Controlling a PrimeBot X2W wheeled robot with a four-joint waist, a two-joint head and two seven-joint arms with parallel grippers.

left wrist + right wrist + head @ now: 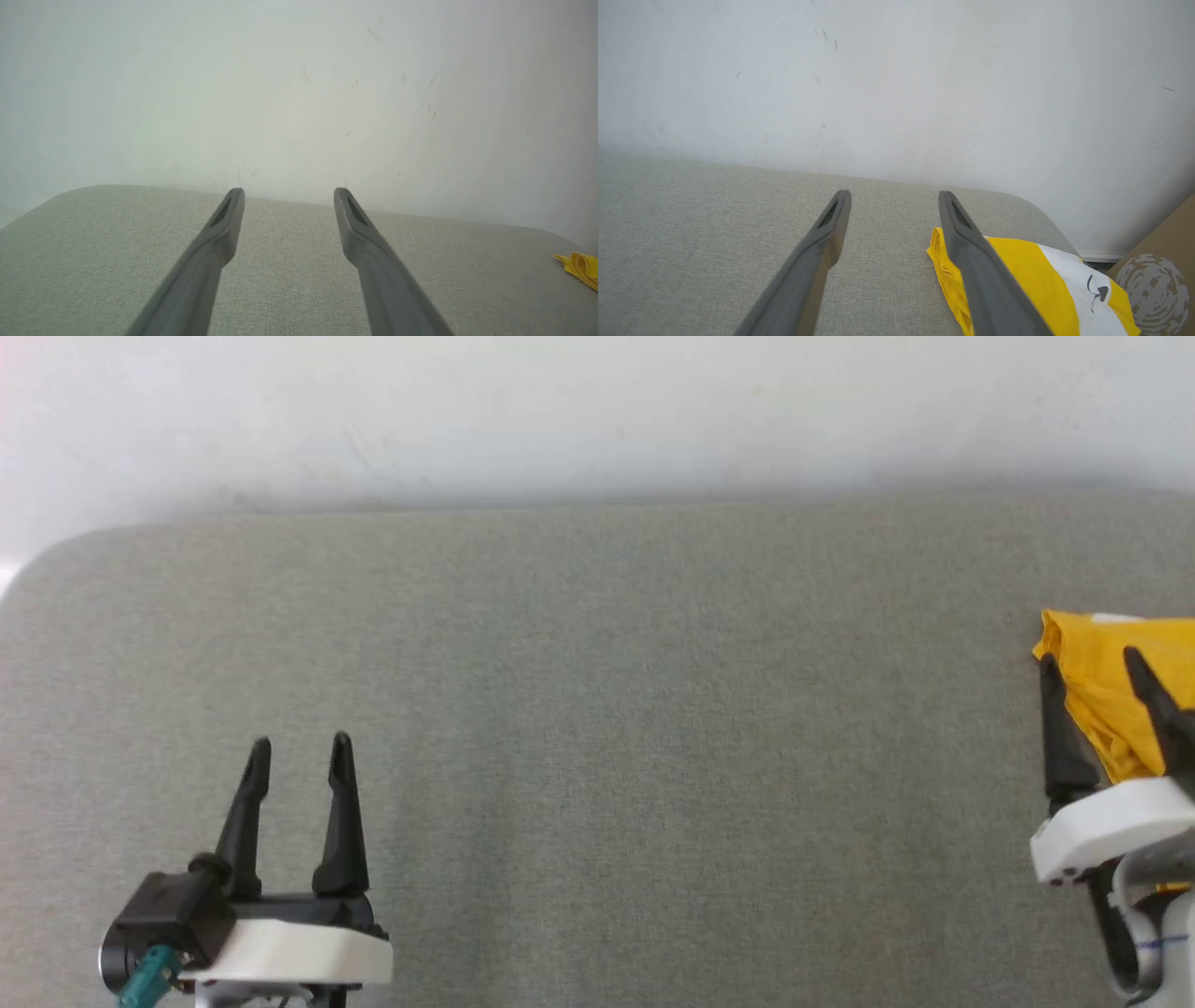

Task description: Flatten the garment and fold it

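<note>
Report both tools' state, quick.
Left tool: open, empty, over the grey pad.
Right tool: open, holding nothing, moving well above the table.

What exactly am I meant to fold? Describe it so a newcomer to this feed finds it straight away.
Start from the wide grey fabric-covered surface against the white wall and follow it to its right end, by the brown cardboard box. There, below the fingers of the open right gripper, lies the garment. It is the one bright yellow thing there, with a white patch and black marks.
</note>
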